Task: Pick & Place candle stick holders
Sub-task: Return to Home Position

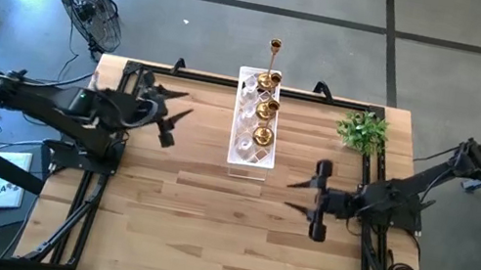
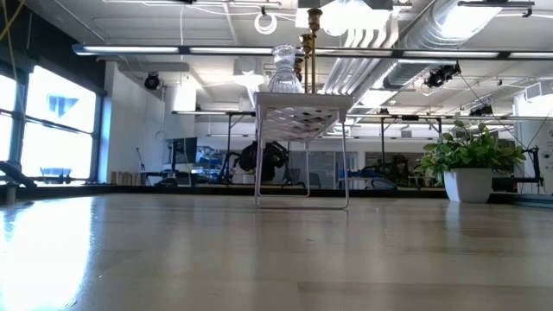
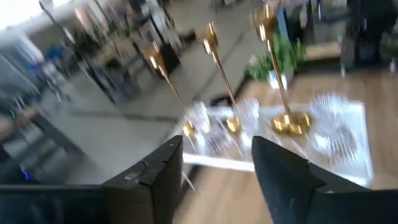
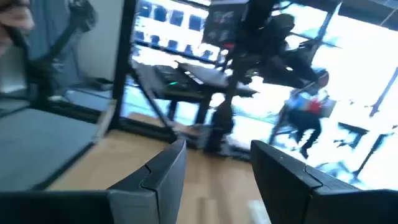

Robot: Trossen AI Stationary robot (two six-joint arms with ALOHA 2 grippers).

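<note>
My left gripper (image 3: 217, 165) is about half open and holds nothing. It hangs over the wooden table (image 1: 202, 238). Just in front of it is the white lattice tray (image 3: 359, 140). On the tray stand the shiny gold metal candle stick holders (image 3: 289, 123) in one row, with the small clear glass candle stick holders (image 3: 329, 115) in a row beside them. My right gripper (image 1: 318, 200) is on the far side of the tray, a bit away from it, partly open and empty too. I think the gold ones are hard, light, slippery and tippy, so I would pinch one low on its thin stem, near the round foot. I think the glass ones can break, so a soft squeeze around the side is best. My left wrist view shows the thin stems and round feet, but the high view shows mostly tops. The low view shows the tray's thin legs and a small green plant in a white pot (image 2: 471, 160), but no arm.
</note>
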